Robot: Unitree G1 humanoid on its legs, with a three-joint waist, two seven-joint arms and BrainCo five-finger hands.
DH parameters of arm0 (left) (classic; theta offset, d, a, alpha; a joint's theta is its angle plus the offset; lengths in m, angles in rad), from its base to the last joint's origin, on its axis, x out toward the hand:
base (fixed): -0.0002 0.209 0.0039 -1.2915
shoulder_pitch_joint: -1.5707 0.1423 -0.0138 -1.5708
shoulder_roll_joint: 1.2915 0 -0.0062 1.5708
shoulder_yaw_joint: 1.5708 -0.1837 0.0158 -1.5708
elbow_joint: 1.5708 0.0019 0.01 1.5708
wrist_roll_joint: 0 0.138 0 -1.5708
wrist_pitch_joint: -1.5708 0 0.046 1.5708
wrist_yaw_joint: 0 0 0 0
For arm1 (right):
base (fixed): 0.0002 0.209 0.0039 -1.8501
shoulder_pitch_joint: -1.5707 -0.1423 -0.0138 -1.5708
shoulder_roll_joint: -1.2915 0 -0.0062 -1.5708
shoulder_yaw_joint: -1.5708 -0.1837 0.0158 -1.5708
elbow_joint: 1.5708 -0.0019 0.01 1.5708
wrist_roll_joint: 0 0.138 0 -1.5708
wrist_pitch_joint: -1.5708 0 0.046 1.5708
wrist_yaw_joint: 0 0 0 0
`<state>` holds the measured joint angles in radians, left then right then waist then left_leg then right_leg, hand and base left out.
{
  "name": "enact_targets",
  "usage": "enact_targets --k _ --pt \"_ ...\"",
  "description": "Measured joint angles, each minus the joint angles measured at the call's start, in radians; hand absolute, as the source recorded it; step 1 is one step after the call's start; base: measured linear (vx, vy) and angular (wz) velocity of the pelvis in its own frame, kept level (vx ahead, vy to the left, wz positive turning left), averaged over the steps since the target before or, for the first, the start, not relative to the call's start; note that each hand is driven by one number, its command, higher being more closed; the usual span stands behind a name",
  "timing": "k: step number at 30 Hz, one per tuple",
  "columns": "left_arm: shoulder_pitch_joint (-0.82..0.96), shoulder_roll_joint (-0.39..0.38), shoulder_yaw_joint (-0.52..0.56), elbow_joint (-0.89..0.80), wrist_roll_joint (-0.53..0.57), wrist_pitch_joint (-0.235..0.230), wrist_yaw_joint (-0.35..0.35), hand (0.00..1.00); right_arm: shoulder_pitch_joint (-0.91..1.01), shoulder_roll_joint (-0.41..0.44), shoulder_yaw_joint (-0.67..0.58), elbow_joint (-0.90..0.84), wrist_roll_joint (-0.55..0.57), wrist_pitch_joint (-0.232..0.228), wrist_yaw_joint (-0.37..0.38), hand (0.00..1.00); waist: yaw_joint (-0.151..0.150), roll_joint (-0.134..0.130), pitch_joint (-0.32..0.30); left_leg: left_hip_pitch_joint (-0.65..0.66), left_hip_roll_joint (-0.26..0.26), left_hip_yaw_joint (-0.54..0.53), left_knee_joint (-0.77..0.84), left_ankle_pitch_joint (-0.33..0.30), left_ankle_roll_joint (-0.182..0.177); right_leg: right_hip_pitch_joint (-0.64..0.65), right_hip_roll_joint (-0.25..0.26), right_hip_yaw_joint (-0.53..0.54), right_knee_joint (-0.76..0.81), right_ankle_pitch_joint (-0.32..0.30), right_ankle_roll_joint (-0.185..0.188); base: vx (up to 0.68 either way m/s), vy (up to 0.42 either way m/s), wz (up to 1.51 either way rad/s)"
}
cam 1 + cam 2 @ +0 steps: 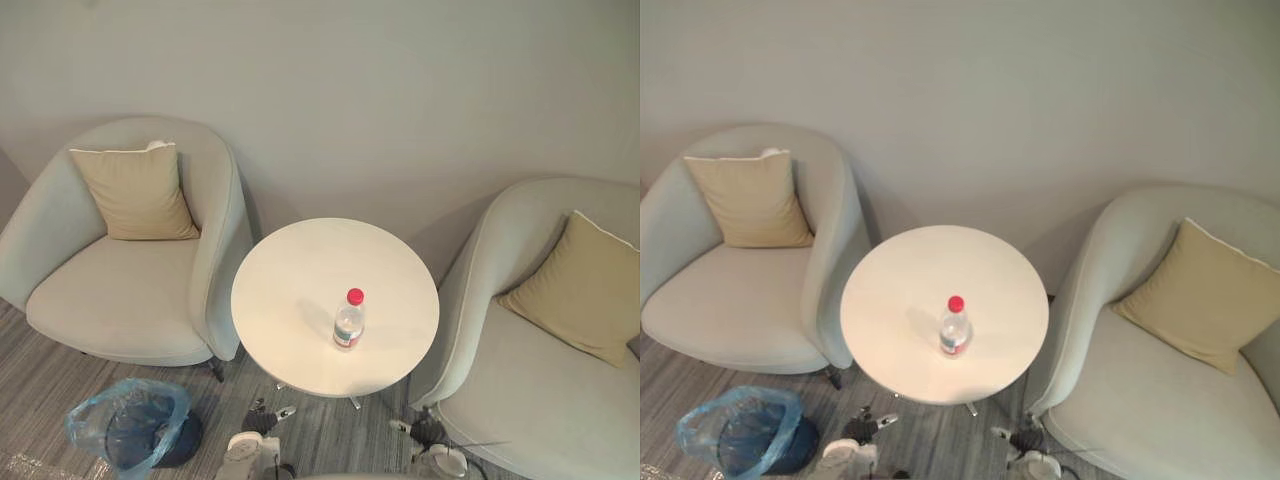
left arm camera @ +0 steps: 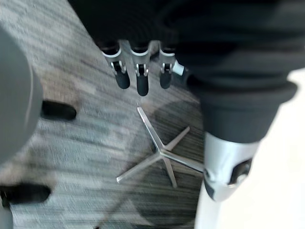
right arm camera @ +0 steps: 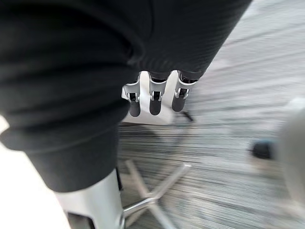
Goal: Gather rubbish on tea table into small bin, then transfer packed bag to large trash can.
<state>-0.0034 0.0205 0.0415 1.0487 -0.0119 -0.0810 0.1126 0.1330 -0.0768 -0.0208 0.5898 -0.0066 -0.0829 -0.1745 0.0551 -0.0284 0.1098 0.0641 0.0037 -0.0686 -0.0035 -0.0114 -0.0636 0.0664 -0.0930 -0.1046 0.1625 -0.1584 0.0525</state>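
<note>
- The left robot hand is held low, its fingers hanging straight and loose with nothing grasped.
- Striped grey carpet is seen past its fingertips.
- The right robot hand is held low in the same way, its fingers slack and empty above the same carpet.
- The chrome star base of the table is seen on the floor just beyond both hands, and its spokes are apart from the fingers.
- The round white table is set ahead of the hands and higher, with its near rim just ahead of both.
- A clear plastic bottle with a red cap is stood upright on the table, ahead of the hands and between them.
- The bottle is well inside the rim, with bare tabletop all round it.
- A small dark bin lined with a blue bag is placed on the carpet to the outer side of the left hand. Its mouth is open, and a strip of carpet lies between bin and hand.
- A pale armchair is placed ahead of the left hand, its side just beside the table's edge. Whether they touch cannot be told.
- A second armchair is set on the outer side of the right hand, close against the table's other edge.
- A tan cushion is propped in the first armchair, and another cushion in the second.
</note>
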Motion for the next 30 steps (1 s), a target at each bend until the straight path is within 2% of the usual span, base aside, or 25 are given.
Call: enact_targets --k 3,6,13,17,24,30 --pt "0.021 0.027 -0.034 -0.019 0.011 -0.002 -0.001 0.00 0.049 -0.063 0.023 -0.244 -0.076 -0.019 0.004 0.00 -0.003 0.003 0.000 0.005 0.000 0.002 -0.017 0.001 -0.001 -0.012 0.003 0.015 0.006 -0.001 0.000 -0.03 0.004 -0.09" --pt "0.035 0.050 -0.065 -0.017 0.031 -0.002 -0.004 0.00 0.088 -0.092 0.031 -0.371 -0.130 -0.043 0.019 0.00 -0.006 0.006 -0.002 0.006 0.001 0.001 -0.014 0.000 -0.002 -0.014 0.007 0.026 0.006 -0.001 0.004 0.05 -0.005 -0.09" --pt "0.050 0.084 -0.123 -0.016 0.052 -0.023 -0.018 0.00 0.090 -0.175 0.037 -0.384 -0.232 -0.076 0.055 0.00 -0.013 0.014 -0.005 0.001 -0.016 -0.028 0.008 0.003 0.011 0.004 0.009 0.030 -0.011 0.005 -0.004 0.11 -0.001 0.06" --pt "0.048 0.089 -0.150 -0.016 0.070 -0.029 -0.035 0.00 0.055 -0.237 0.083 -0.384 -0.255 -0.099 0.064 0.00 -0.014 0.017 -0.003 0.003 -0.019 -0.031 0.008 -0.003 0.016 0.005 0.008 0.035 -0.019 0.005 -0.005 0.01 -0.001 0.02" --pt "0.047 0.098 -0.181 -0.016 0.071 -0.040 -0.038 0.00 0.018 -0.285 0.154 -0.379 -0.268 -0.102 0.068 0.00 -0.017 0.029 0.006 -0.013 -0.029 -0.058 0.022 -0.003 0.016 0.004 0.001 0.023 -0.027 0.005 -0.003 -0.02 0.007 0.09" --pt "0.045 0.098 -0.181 -0.018 0.071 -0.042 -0.037 0.00 -0.033 -0.287 0.204 -0.353 -0.268 -0.106 0.067 0.00 -0.019 0.037 0.017 -0.028 -0.033 -0.087 0.025 -0.001 0.014 0.003 -0.001 0.000 -0.031 0.005 -0.003 -0.01 -0.003 0.12"
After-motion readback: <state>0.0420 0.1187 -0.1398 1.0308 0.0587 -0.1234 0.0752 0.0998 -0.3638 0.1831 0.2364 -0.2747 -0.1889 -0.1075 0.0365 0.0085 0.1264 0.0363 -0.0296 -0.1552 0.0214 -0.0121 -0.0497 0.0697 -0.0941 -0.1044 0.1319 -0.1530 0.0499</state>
